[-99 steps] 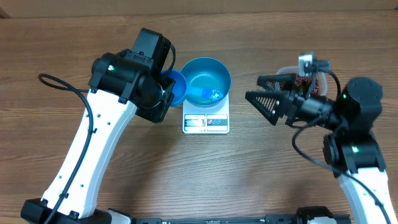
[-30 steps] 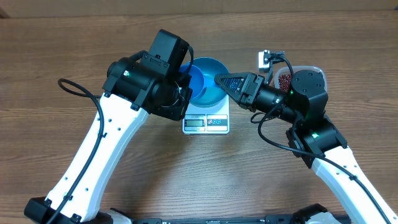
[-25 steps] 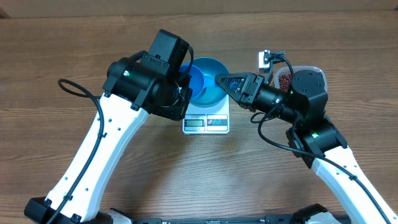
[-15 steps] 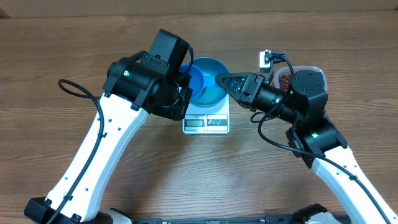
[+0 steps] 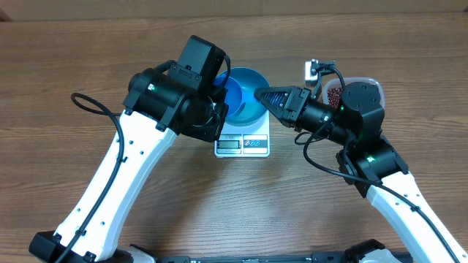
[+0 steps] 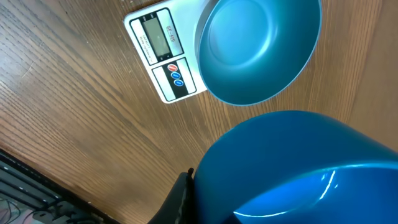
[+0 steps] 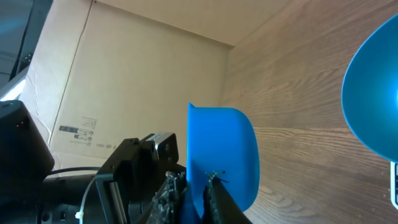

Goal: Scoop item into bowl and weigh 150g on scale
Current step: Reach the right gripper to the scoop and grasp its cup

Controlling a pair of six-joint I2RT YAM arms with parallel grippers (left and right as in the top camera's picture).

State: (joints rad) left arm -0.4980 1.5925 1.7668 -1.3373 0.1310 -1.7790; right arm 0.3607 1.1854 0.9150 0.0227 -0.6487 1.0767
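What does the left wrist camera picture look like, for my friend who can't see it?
An empty teal bowl sits on a small white scale on a wooden table, seen from above. A bright blue scoop, very close to the camera, fills the bottom right corner.

Teal-blue bowl (image 6: pixel 261 50), white scale (image 6: pixel 158 50), bright blue scoop (image 7: pixel 224 155), brown wood-grain table (image 5: pixel 292 212).

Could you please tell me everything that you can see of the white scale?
The scale is a small, flat, white square slab, plastic by its look, lying level on the wooden table. Its front strip carries a rectangular grey display, its reading too small to make out, beside small red and blue button marks. The teal bowl stands on its platform and hides most of it.
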